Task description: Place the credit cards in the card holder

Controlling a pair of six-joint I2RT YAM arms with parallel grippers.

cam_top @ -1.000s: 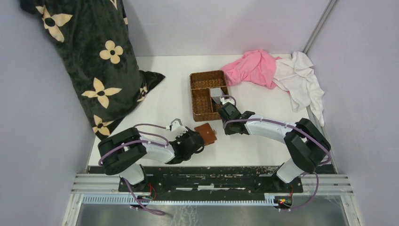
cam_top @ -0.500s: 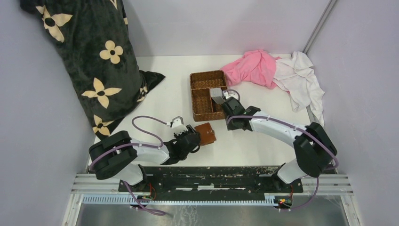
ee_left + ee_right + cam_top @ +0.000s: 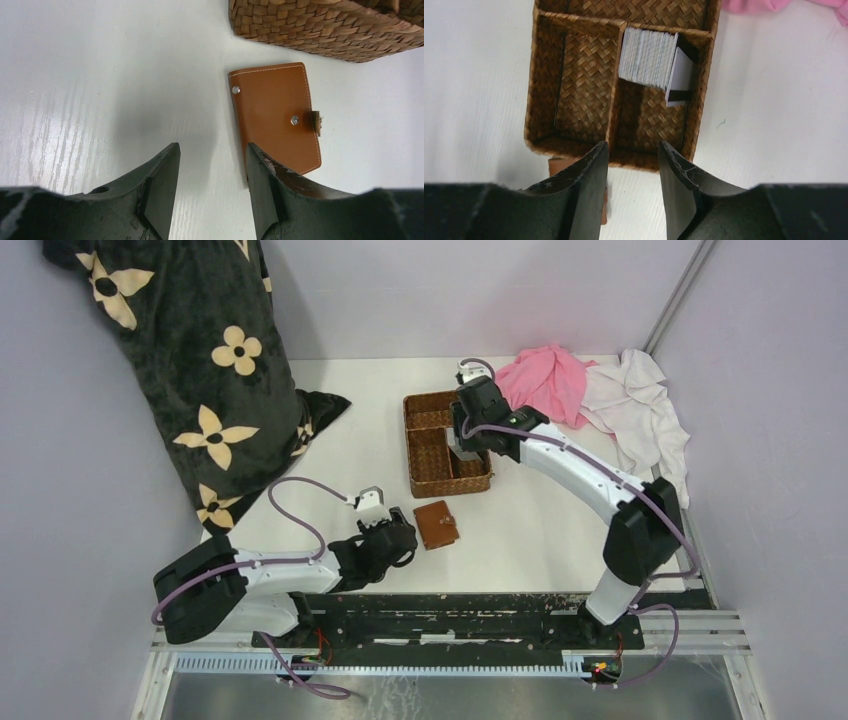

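Right wrist view: thin grey-silver credit cards (image 3: 647,62) stand stacked on edge in the right-hand compartment of the brown woven wicker basket (image 3: 533,100), with the right fingers (image 3: 589,185) spread and empty above it. The small brown leather card holder (image 3: 277,120) lies folded on the white table (image 3: 75,75) just beside the basket. The left fingers (image 3: 160,185) are spread near it, holding nothing.

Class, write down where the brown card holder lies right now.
Top view: the card holder lies closed on the table, just below the wicker basket in the picture, beside the left gripper.
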